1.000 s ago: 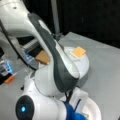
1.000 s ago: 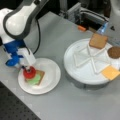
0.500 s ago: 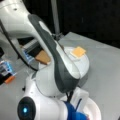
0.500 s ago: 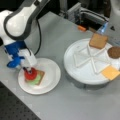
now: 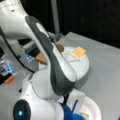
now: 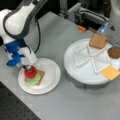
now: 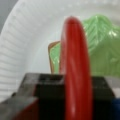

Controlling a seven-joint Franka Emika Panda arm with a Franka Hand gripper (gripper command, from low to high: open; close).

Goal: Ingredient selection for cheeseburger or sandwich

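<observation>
The sandwich sits on a small white plate (image 6: 50,77) at a front view's left: a brown toast square (image 6: 41,74) with a green lettuce piece (image 6: 33,80) on it. My gripper (image 6: 28,68) hangs over the stack, shut on the red tomato disc (image 6: 30,72), whose lower edge is at the lettuce. In the wrist view the tomato disc (image 7: 73,62) stands on edge between the dark fingers (image 7: 47,87), with the lettuce (image 7: 102,47) and a toast corner (image 7: 51,57) behind it. In the front view filled by the arm, the fingertips are hidden.
A round white divided tray (image 6: 82,75) at the right holds a toast square (image 6: 98,40), a brown patty (image 6: 114,52) and a yellow cheese square (image 6: 110,72). In the arm-filled front view, the tray (image 5: 82,67) with the cheese (image 5: 78,52) shows behind the arm (image 5: 50,57). Equipment stands along the table's far edge.
Almost nothing: the gripper stays over the plate with the tomato disc, perhaps a touch lower on the lettuce.
</observation>
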